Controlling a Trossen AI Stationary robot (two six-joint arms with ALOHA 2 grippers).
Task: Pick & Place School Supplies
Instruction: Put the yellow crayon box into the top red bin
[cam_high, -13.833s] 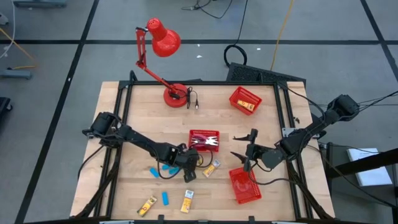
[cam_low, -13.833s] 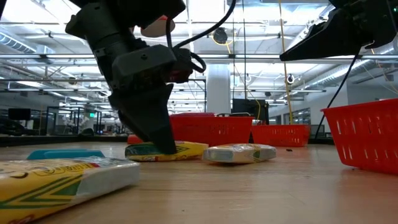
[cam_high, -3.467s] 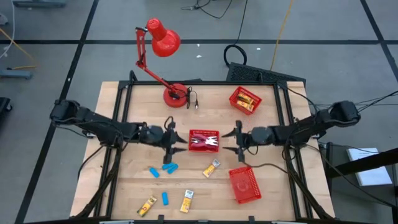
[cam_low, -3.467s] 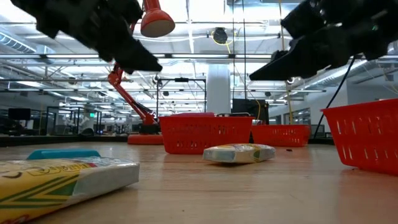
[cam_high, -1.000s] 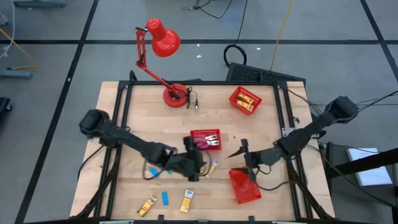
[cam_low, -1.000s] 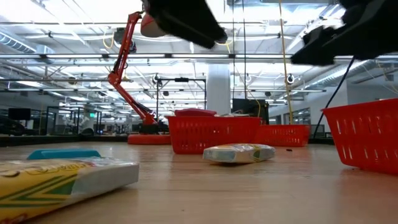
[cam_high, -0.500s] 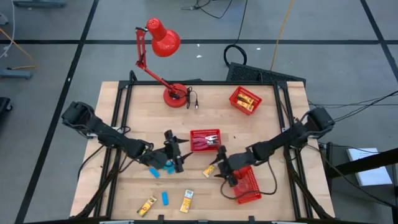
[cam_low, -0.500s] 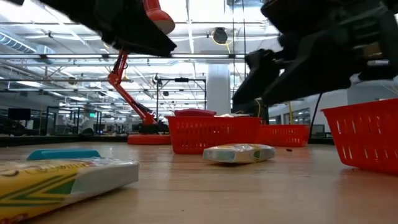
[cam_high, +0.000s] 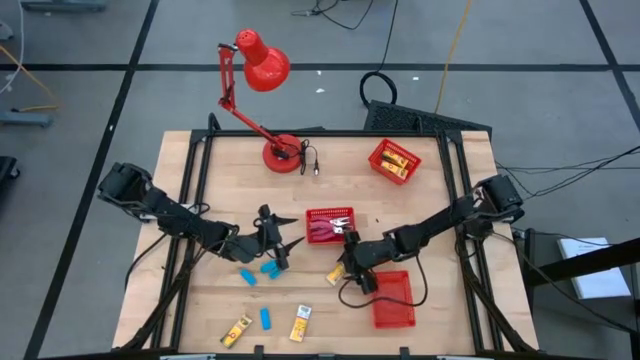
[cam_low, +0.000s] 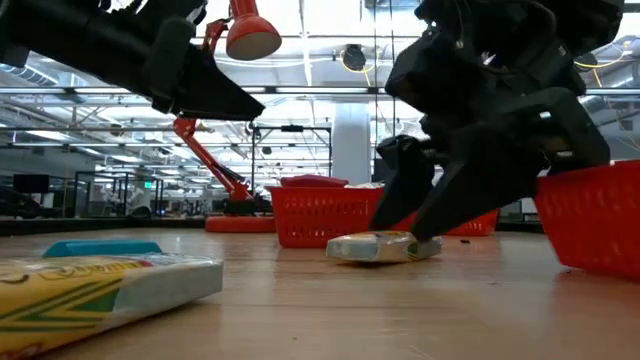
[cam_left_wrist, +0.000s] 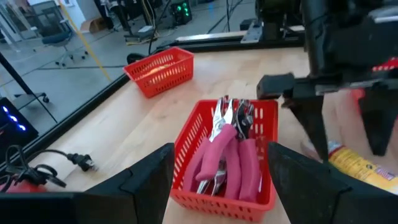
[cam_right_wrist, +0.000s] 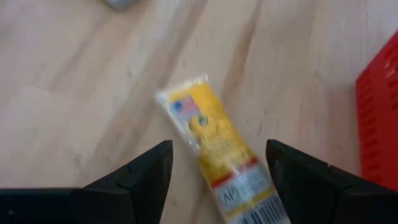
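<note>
— Packet (cam_right_wrist: 217, 152) there under the right gripper (cam_high: 346, 268): yellow and glossy, white at the end with a barcode, a small flag mark near the top. The lettering is too blurred for me to read.

— Is it holding it?

— No. Fingers spread wide, one on each side, the packet flat on the wooden table (cam_high: 420, 200) between them. From table height the fingers reach down to it; I cannot tell whether they touch.

— And the left gripper (cam_high: 278, 243)?

— Released too, hovering near the blue blocks (cam_high: 260, 271) and facing the red mesh basket (cam_left_wrist: 186, 180) in the middle. Its own camera shows pink-handled metal pliers (cam_left_wrist: 224, 152) piled inside, which can be made out from overhead too.

— Anything else lying about?

— Two more yellow packets (cam_high: 237, 331) and another blue block (cam_high: 266, 318) at the near edge. A second basket (cam_high: 393, 160) sits far right, a third (cam_high: 395, 298) beside the right gripper, and a red desk lamp (cam_high: 262, 62) at the back.
</note>
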